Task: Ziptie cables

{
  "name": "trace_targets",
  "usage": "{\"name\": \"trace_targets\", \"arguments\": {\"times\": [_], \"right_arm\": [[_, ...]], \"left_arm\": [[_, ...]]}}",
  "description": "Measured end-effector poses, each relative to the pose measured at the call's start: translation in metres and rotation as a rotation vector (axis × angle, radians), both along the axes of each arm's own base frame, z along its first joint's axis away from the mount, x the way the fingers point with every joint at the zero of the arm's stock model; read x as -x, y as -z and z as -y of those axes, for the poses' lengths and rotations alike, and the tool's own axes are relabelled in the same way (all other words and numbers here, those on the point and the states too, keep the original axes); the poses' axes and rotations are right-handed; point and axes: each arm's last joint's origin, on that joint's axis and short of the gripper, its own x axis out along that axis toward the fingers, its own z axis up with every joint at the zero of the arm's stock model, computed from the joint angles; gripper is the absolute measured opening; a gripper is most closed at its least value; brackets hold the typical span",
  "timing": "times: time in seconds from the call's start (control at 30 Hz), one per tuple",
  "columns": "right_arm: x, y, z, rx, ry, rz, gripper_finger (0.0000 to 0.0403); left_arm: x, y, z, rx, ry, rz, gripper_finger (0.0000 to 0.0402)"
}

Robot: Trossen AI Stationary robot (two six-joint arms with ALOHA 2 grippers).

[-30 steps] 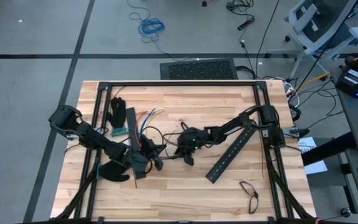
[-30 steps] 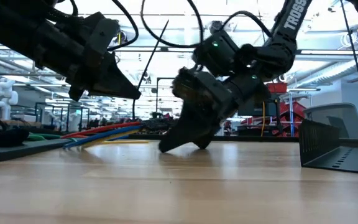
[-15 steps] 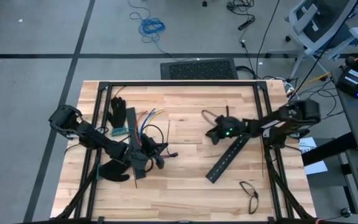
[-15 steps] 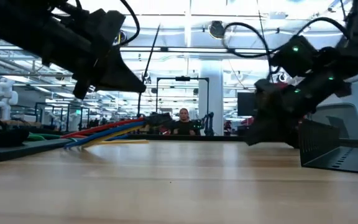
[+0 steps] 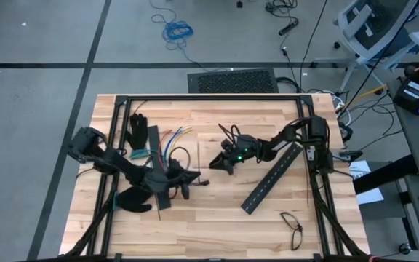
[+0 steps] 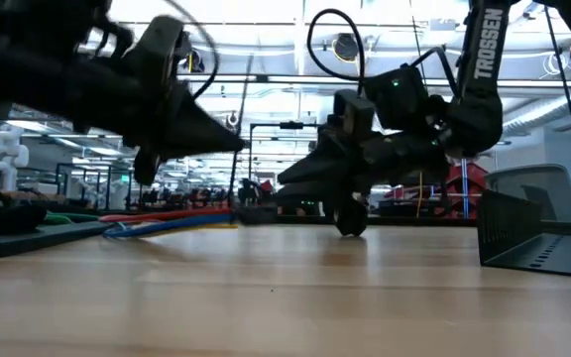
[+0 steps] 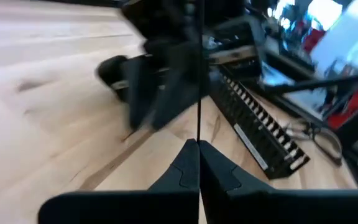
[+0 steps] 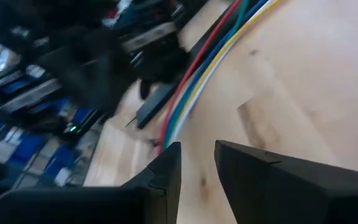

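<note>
The cables (image 5: 169, 138) are a loose bundle of red, blue, white and yellow-green wires lying flat on the table's left half; they also show in the low view (image 6: 167, 220) and the right wrist view (image 8: 197, 68). My left gripper (image 5: 193, 180) hovers right of them and nearer the front edge, shut on a thin dark ziptie (image 7: 199, 93). My right gripper (image 5: 214, 163) is close by at the table's middle. It points toward the left gripper, and a gap with nothing in it shows between its fingers (image 8: 166, 168). My left gripper pinches the ziptie partway along (image 7: 198, 138) between its two shut fingertips. The fingers come nearly level from the table's left side. The strip stands up out of the fingertips, straight and clear of the table.
A long black slotted bar (image 5: 271, 178) lies slanted at the right. A second bar (image 5: 156, 164) lies under the left arm. Black gloves lie at the far left (image 5: 137, 131) and near left (image 5: 133, 200). Glasses (image 5: 291, 225) lie at the near right. Black frame rails (image 5: 209, 97) border the table.
My right gripper swung away toward the table's right edge, then came back to the middle, rolling as it went; it now points at the left gripper. My left gripper has tipped and rolled a little while keeping its hold on the ziptie.
</note>
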Motion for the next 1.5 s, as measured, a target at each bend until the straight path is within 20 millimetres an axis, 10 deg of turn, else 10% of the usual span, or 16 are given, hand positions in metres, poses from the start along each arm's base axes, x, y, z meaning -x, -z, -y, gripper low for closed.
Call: {"name": "trace_targets", "arguments": {"times": [0.4,1.5], "right_arm": [[-0.023,0.002,-0.027,0.014,-0.083,-0.022,0.0096],[-0.049,0.018,-0.037,0.29,-0.082,-0.095,0.0049]], "left_arm": [[0.013,0.044,-0.006,0.175,0.028,0.143,0.0],[0.012,0.03,-0.004,0.162,0.066,0.186,0.0]]}}
